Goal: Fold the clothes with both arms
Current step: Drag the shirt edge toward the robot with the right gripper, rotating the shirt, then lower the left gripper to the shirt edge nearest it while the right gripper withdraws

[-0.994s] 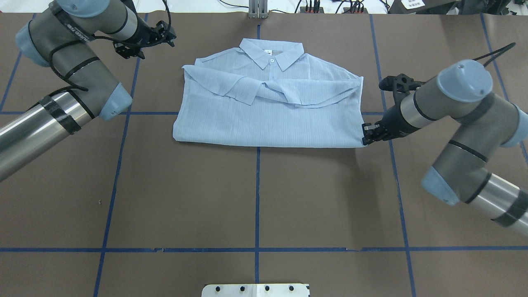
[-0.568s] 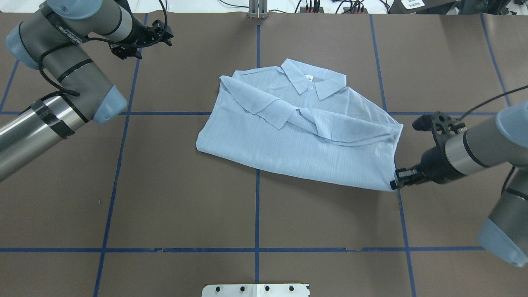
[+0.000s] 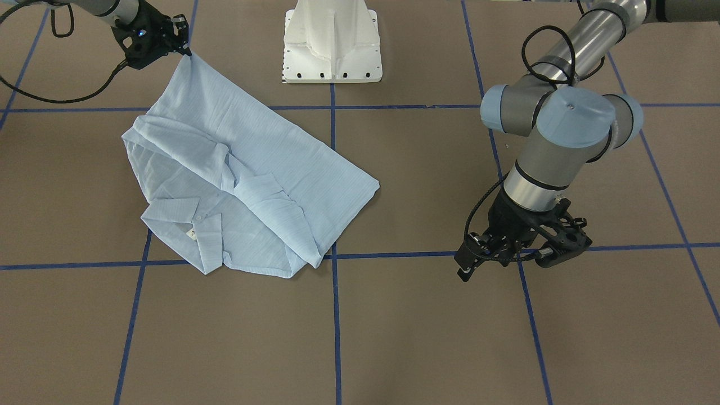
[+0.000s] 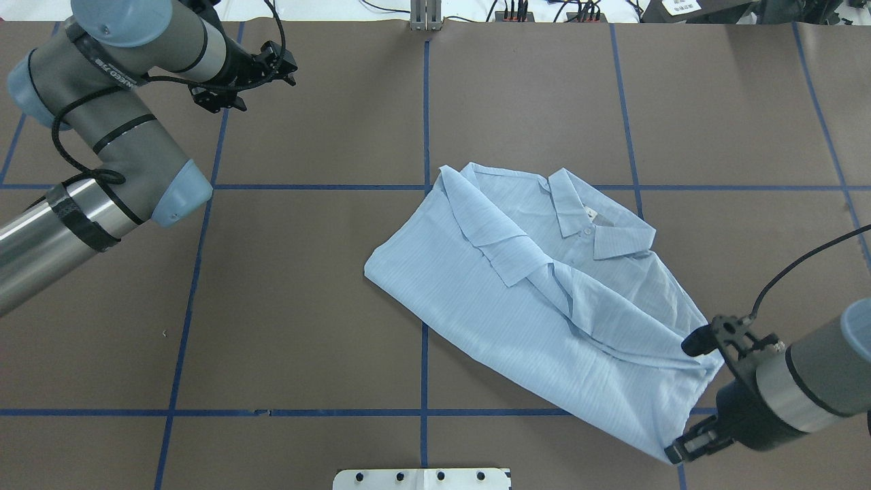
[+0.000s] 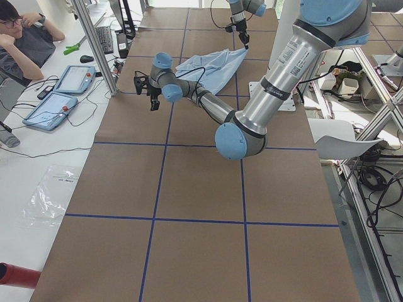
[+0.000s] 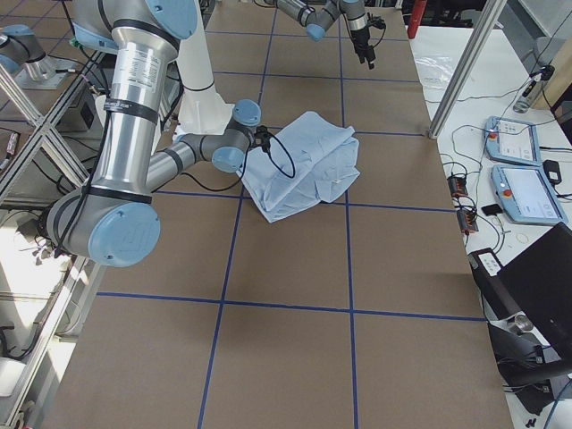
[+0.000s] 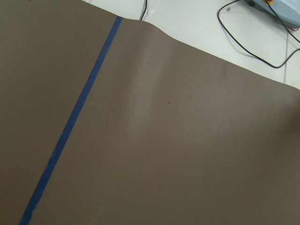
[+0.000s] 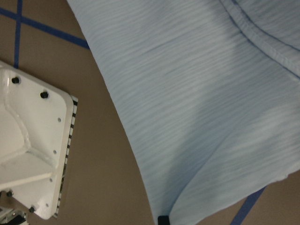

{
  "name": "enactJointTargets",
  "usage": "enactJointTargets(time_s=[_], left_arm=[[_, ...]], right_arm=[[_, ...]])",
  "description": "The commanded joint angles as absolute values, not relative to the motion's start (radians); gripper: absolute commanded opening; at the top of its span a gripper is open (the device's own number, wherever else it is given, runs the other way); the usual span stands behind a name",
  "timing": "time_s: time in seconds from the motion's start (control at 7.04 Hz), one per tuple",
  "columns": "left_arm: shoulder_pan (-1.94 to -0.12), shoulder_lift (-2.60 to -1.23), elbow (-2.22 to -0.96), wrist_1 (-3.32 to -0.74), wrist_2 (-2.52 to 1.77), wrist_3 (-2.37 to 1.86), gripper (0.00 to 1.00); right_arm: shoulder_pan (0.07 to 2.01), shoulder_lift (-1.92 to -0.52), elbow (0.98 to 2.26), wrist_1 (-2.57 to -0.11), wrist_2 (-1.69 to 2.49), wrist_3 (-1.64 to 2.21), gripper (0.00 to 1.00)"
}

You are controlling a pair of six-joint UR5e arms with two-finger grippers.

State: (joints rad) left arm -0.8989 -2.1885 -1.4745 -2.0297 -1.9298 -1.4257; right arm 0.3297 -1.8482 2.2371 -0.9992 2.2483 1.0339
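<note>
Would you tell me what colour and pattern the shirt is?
The shirt is pale blue with fine stripes, clearest in the right wrist-mounted view.

A brown-covered desk (image 4: 306, 306) gridded with blue tape lines (image 4: 204, 412) bears the folded pale-blue shirt (image 4: 531, 306), lying askew and collar-up, and a white pedestal base (image 3: 332, 39)

the right claw (image 4: 680, 452) has dragged the shirt (image 4: 544, 299) toward the robot, swinging it diagonal.
</note>
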Motion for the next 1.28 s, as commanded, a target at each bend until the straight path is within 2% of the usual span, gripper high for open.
enactJointTargets(time_s=[0.0, 0.28, 0.71, 1.14], left_arm=[[-0.884, -2.181, -1.497, -2.020, -1.930, -1.430, 0.99], [-0.811, -2.183, -1.540, -2.008, -1.939, -1.431, 0.99], [-0.622, -2.212, -1.572, -1.960, -1.930, -1.613, 0.98], [-0.458, -2.224, -1.559, -1.942, -1.856, -1.681, 0.95]], right_arm=[[0.258, -1.832, 2.241, -0.979, 2.246, 1.032, 1.00], [0.389, -1.790, 2.226, -0.875, 2.237, 1.034, 1.00], [0.677, -1.756, 2.226, -0.865, 2.243, 1.032, 1.00], [0.753, -1.753, 2.224, -0.865, 2.243, 1.032, 1.00]])
